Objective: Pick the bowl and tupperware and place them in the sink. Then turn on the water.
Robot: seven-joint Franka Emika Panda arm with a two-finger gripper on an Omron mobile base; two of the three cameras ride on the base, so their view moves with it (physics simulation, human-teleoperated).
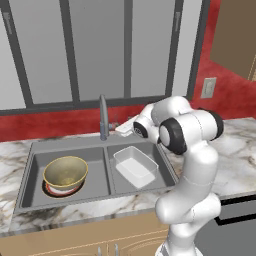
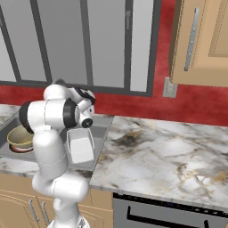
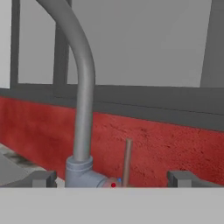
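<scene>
The bowl (image 1: 65, 173) sits on a red-and-white plate (image 1: 61, 189) in the left basin of the sink (image 1: 70, 144). The tupperware (image 1: 135, 166) lies in the right basin. The gripper (image 3: 113, 178) has its jaws open wide, level with the faucet (image 3: 82, 109) base and its slim lever (image 3: 127, 161), which stands between the fingertips (image 3: 43, 178). Behind is the red wall (image 3: 175, 140); marbled table (image 2: 169, 151) extends open to the right.
</scene>
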